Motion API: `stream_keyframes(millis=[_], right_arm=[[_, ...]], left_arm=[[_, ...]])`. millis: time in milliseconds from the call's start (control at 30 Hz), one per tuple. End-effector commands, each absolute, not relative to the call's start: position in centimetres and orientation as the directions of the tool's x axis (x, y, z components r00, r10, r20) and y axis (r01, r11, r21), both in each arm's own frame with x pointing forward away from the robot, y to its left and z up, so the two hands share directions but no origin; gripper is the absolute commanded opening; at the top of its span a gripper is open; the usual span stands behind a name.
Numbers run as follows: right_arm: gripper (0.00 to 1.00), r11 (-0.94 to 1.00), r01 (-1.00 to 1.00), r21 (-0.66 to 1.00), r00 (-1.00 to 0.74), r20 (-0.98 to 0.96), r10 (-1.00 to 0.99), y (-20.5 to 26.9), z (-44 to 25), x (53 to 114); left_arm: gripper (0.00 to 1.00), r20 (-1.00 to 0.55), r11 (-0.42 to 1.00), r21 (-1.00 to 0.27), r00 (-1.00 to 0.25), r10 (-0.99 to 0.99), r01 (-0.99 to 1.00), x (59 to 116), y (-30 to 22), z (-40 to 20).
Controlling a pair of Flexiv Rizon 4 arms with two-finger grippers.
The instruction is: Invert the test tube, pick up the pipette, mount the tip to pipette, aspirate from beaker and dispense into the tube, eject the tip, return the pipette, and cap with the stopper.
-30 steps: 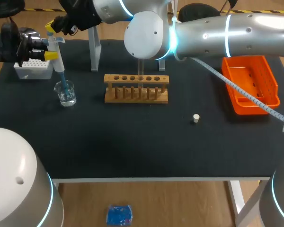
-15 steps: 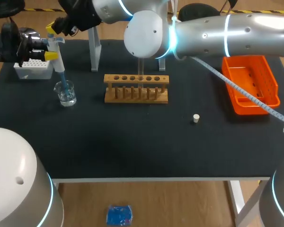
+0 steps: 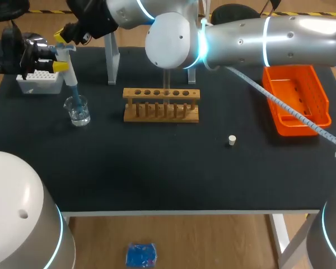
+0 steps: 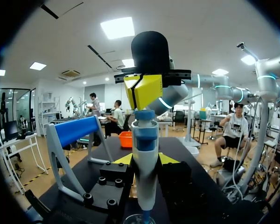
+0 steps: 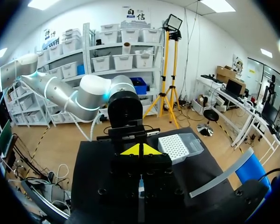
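My left gripper (image 4: 145, 159) clamps the pipette (image 4: 145, 140) upright between its yellow tips. Straight above, my right gripper (image 4: 143, 90), fingers pressed together, meets the pipette's blue top. Under my fingers the blue tip (image 4: 144, 215) enters the beaker (image 4: 132, 218). The blue-barred pipette stand (image 4: 76, 131) stands beside my gripper.

Left arm (image 3: 11, 53) in from left edge, left tool (image 4: 145, 159) gripping pipette (image 4: 144, 140) from both sides. Right arm (image 3: 257, 39) stretched past middle, right tool (image 5: 140, 150) fingertips together, directly above left tool.
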State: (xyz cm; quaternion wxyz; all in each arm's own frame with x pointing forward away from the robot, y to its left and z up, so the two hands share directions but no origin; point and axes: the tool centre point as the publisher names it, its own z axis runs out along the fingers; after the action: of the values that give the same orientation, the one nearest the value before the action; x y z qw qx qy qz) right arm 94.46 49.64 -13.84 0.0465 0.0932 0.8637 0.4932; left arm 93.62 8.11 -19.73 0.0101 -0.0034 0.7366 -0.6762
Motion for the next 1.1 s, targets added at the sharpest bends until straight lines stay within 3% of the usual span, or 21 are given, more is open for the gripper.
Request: stream_keyframes(millis=[33, 1100], right_arm=[[0.00, 0.505, 0.120, 0.855, -0.978, 0.013, 0.210, 49.9, -14.6, 94.6], [0.00, 0.485, 0.049, 0.873, -0.977, -0.058, 0.205, 49.3, -10.3, 93.1]], left_arm=[[0.00, -0.011, 0.084, -0.996, -1.000, -0.015, 0.010, 93.7, 8.2, -19.3], [0.00, -0.011, 0.084, -0.996, -1.000, -0.015, 0.010, 93.7, 8.2, -19.3]])
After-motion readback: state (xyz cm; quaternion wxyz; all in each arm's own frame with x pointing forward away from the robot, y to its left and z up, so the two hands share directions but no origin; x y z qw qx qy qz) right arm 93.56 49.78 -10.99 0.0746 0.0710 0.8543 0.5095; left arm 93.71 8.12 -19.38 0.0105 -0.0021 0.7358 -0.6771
